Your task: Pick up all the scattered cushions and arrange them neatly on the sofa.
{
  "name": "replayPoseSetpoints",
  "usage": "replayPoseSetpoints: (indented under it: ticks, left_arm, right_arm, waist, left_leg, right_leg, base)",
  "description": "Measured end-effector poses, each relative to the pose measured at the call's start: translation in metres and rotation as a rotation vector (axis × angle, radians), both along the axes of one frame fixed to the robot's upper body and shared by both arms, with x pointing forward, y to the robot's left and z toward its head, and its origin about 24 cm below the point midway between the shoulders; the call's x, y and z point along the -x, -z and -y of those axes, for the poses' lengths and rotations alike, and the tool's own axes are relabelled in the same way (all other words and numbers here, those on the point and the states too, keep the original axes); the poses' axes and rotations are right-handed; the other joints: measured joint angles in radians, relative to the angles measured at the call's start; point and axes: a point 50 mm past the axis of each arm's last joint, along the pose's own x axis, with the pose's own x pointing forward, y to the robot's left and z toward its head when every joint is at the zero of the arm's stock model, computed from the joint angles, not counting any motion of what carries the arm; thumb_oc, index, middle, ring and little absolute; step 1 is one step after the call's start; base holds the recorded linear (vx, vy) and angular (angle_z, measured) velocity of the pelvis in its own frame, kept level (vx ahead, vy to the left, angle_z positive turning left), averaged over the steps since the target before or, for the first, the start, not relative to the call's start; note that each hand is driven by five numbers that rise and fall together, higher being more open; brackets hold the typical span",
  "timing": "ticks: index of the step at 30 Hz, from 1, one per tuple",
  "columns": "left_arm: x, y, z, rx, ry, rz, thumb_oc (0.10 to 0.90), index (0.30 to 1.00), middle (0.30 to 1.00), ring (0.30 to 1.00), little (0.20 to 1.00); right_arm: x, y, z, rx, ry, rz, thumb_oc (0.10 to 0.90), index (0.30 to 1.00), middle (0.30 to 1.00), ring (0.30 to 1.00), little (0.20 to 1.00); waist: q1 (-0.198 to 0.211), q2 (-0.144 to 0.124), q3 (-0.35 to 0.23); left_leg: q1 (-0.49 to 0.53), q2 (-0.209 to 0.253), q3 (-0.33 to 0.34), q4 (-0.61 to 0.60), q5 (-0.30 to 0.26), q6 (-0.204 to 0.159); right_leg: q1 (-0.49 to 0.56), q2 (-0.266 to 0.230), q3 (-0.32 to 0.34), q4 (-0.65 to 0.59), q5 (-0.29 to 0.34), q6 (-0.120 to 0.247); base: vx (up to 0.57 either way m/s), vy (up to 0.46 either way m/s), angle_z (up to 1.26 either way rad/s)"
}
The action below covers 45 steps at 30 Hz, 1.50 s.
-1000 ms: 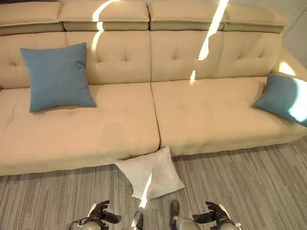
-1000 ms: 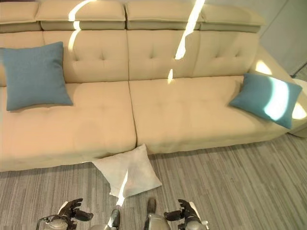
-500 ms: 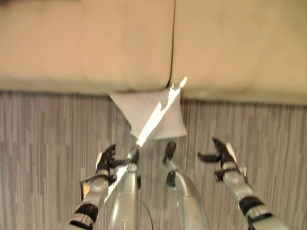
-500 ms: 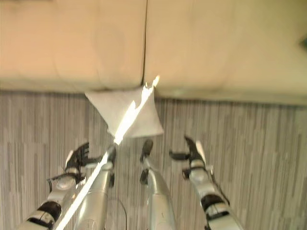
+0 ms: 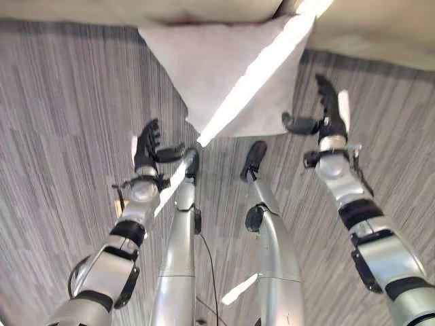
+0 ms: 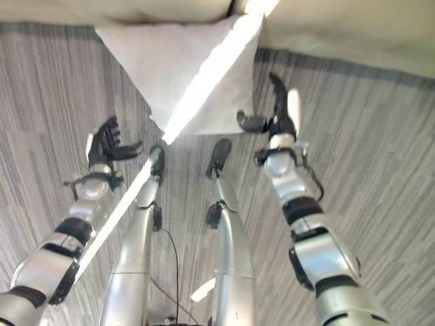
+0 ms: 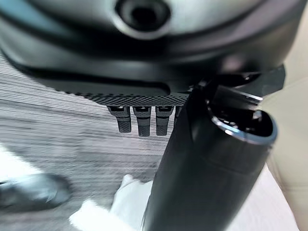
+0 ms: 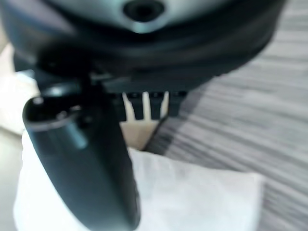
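A square white fabric cushion (image 5: 231,75) lies on grey striped carpet (image 5: 61,122) against a beige sofa (image 5: 367,34). Left hand (image 5: 146,151) and right hand (image 5: 329,119) hover spread, empty; no writing is legible.

White square cushion (image 5: 224,75) leans up from the floor (image 5: 61,122), top edge against the sofa (image 5: 367,34).

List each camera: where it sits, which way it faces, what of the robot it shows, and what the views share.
Left eye view: on the head, looking down at the white cushion on the floor against the sofa; left hand and right hand, both open, reaching forward.
Right eye view: the same scene from slightly to the side.
Left wrist view: on the left wrist, facing along its fingers toward the striped floor.
Right wrist view: on the right wrist, facing the cushion past its thumb.
Shared: all four show the cushion.
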Motion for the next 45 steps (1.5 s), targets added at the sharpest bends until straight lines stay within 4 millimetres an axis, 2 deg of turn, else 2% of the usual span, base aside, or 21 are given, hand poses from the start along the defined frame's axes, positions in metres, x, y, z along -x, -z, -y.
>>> replayPoseSetpoints:
  ticks: [2,3,4,6,7,9,14,18,20,21,25,26,27,28,31,38,42,45]
  left_arm:
    - [-0.008,-0.026,0.002,-0.024,0.005,0.06,0.8,0.9,0.9,0.9,0.9]
    - [-0.013,-0.048,0.004,-0.044,0.007,0.113,0.8,0.9,0.9,0.9,0.9]
    - [-0.015,-0.06,0.004,-0.044,0.008,0.145,0.8,0.9,0.9,0.9,0.9]
    - [-0.017,-0.071,0.007,-0.043,0.014,0.171,0.8,0.9,0.9,0.9,0.9]
    - [-0.017,-0.079,0.009,-0.061,0.014,0.192,0.8,0.9,0.9,0.9,0.9]
    - [-0.018,-0.09,0.008,-0.074,0.009,0.22,0.8,0.9,0.9,0.9,0.9]
    - [-0.019,-0.124,0.008,-0.117,-0.006,0.296,0.8,0.9,0.9,0.9,0.9]
    - [-0.021,-0.136,0.02,-0.106,0.023,0.324,0.8,0.9,0.9,0.9,0.9]
    - [-0.022,-0.137,0.033,-0.078,0.06,0.328,0.8,0.9,0.9,0.9,0.9]
    - [-0.023,-0.139,0.045,-0.034,0.082,0.334,0.8,0.9,0.9,0.9,0.9]
    - [-0.022,-0.147,0.056,0.041,0.106,0.355,0.8,0.9,0.9,0.9,0.9]
    - [-0.022,-0.148,0.058,0.065,0.113,0.356,0.563,0.545,0.545,0.545,0.545]
    - [-0.022,-0.148,0.059,0.082,0.117,0.357,0.504,0.455,0.455,0.455,0.455]
    - [-0.022,-0.148,0.061,0.116,0.125,0.357,0.4,0.3,0.3,0.3,0.3]
    - [-0.016,-0.157,0.065,0.238,0.164,0.398,0.4,0.3,0.3,0.3,0.3]
    - [-0.014,-0.137,0.057,0.308,0.144,0.364,0.4,0.3,0.3,0.3,0.3]
    - [-0.002,-0.118,0.054,0.41,0.136,0.366,0.4,0.3,0.3,0.3,0.3]
    - [0.019,-0.089,0.05,0.486,0.144,0.376,0.4,0.3,0.3,0.3,0.3]
  right_arm:
    - [-0.004,-0.022,-0.004,-0.005,0.009,0.055,0.8,0.9,0.9,0.9,0.9]
    - [-0.004,-0.04,-0.006,-0.012,0.02,0.105,0.8,0.9,0.9,0.9,0.9]
    - [-0.004,-0.046,-0.008,-0.014,0.017,0.122,0.8,0.9,0.9,0.9,0.9]
    - [-0.004,-0.05,-0.007,-0.024,0.028,0.138,0.8,0.9,0.9,0.9,0.9]
    - [-0.003,-0.05,-0.006,-0.036,0.041,0.144,0.8,0.9,0.9,0.9,0.9]
    - [-0.003,-0.058,-0.007,-0.029,0.045,0.168,0.8,0.9,0.9,0.9,0.9]
    - [0.001,-0.092,-0.014,0.009,0.037,0.258,0.8,0.9,0.9,0.9,0.9]
    - [0.003,-0.106,-0.03,0.005,0.002,0.304,0.8,0.9,0.9,0.9,0.9]
    - [0.004,-0.107,-0.034,0.005,-0.012,0.313,0.8,0.9,0.9,0.9,0.9]
    - [0.004,-0.107,-0.046,-0.01,-0.048,0.318,0.8,0.9,0.9,0.9,0.9]
    - [0.007,-0.112,-0.054,-0.057,-0.09,0.342,0.8,0.9,0.9,0.9,0.9]
    - [0.008,-0.113,-0.055,-0.082,-0.1,0.344,0.4,0.3,0.3,0.3,0.3]
    - [0.008,-0.112,-0.057,-0.096,-0.108,0.345,0.4,0.3,0.3,0.3,0.3]
    - [0.008,-0.113,-0.058,-0.13,-0.124,0.347,0.4,0.3,0.3,0.3,0.3]
    - [0.014,-0.116,-0.057,-0.221,-0.17,0.372,0.4,0.3,0.3,0.3,0.3]
    - [0.012,-0.095,-0.052,-0.227,-0.186,0.317,0.4,0.3,0.3,0.3,0.3]
    - [0.018,-0.06,-0.058,-0.277,-0.237,0.261,0.4,0.3,0.3,0.3,0.3]
    - [0.037,-0.02,-0.06,-0.342,-0.285,0.232,0.4,0.3,0.3,0.3,0.3]
  waist:
    - [-0.003,-0.002,0.001]
    - [-0.01,-0.002,0.002]
    - [-0.015,-0.003,0.004]
    - [-0.017,-0.004,0.005]
    - [-0.018,-0.004,0.005]
    - [-0.019,-0.004,0.004]
    - [-0.027,-0.003,0.003]
    - [-0.043,-0.003,0.003]
    - [-0.044,-0.003,0.003]
    - [-0.046,-0.003,0.003]
    - [-0.047,-0.002,0.003]
    - [-0.046,-0.002,0.003]
    - [-0.046,-0.002,0.003]
    - [-0.046,-0.002,0.003]
    - [-0.047,-0.002,0.003]
    - [-0.046,-0.001,-0.001]
    - [-0.046,-0.002,0.0]
    - [-0.043,-0.001,-0.001]
  left_leg:
    - [-0.041,-0.006,0.001,0.009,0.001,0.001]
    - [-0.082,-0.016,0.0,0.028,-0.005,0.004]
    - [-0.099,-0.02,-0.006,0.039,-0.011,0.004]
    - [-0.115,-0.027,-0.006,0.057,-0.012,0.005]
    - [-0.129,-0.033,-0.008,0.08,-0.035,0.007]
    - [-0.168,-0.036,-0.004,0.123,-0.051,0.013]
    - [-0.292,-0.036,-0.005,0.223,-0.077,0.012]
    - [-0.344,-0.035,-0.001,0.258,-0.084,0.015]
    - [-0.357,-0.032,0.008,0.26,-0.084,0.016]
    - [-0.363,-0.025,0.012,0.259,-0.086,0.019]
    - [-0.374,-0.022,0.013,0.257,-0.085,0.017]
    - [-0.376,-0.022,0.013,0.257,-0.084,0.017]
    - [-0.376,-0.021,0.013,0.256,-0.084,0.016]
    - [-0.375,-0.02,0.013,0.255,-0.084,0.016]
    - [-0.37,-0.022,0.015,0.242,-0.08,0.017]
    - [-0.316,-0.02,0.018,0.207,-0.07,0.019]
    - [-0.199,-0.024,0.02,0.101,-0.03,0.018]
    - [-0.08,-0.027,0.021,0.011,-0.005,0.015]
  right_leg:
    - [-0.044,-0.008,0.001,0.018,0.0,-0.021]
    - [-0.096,-0.025,0.003,0.069,-0.025,-0.034]
    - [-0.114,-0.029,0.002,0.087,-0.036,-0.036]
    - [-0.133,-0.039,0.004,0.123,-0.058,-0.036]
    - [-0.157,-0.05,0.013,0.169,-0.087,-0.032]
    - [-0.198,-0.055,0.023,0.211,-0.101,-0.03]
    - [-0.311,-0.057,0.033,0.281,-0.112,-0.034]
    - [-0.353,-0.054,0.04,0.293,-0.11,-0.029]
    - [-0.369,-0.05,0.054,0.291,-0.102,-0.02]
    - [-0.37,-0.042,0.056,0.275,-0.094,-0.017]
    - [-0.383,-0.038,0.056,0.271,-0.091,-0.018]
    - [-0.384,-0.036,0.056,0.269,-0.091,-0.019]
    - [-0.384,-0.035,0.056,0.268,-0.09,-0.02]
    - [-0.384,-0.035,0.057,0.268,-0.089,-0.022]
    - [-0.381,-0.036,0.057,0.256,-0.082,-0.03]
    - [-0.33,-0.033,0.058,0.223,-0.069,-0.029]
    - [-0.218,-0.028,0.054,0.132,-0.037,-0.024]
    - [-0.114,-0.027,0.052,0.076,-0.031,-0.018]
  base:
    - [0.04,-0.015,0.09]
    - [0.05,-0.015,0.15]
    - [0.04,-0.013,0.17]
    - [0.06,-0.01,0.14]
    - [0.05,-0.004,0.13]
    - [0.06,-0.011,0.03]
    - [0.05,-0.006,-0.04]
    - [0.02,0.007,-0.03]
    - [0.02,0.007,-0.1]
    - [0.01,0.008,-0.12]
    - [0.0,0.0,-0.03]
    - [0.0,0.0,0.0]
    - [0.0,0.0,0.0]
    - [0.0,0.0,0.0]
    - [0.0,0.0,0.0]
    - [-0.02,0.0,0.0]
    - [-0.06,-0.001,0.03]
    - [-0.07,-0.029,0.06]
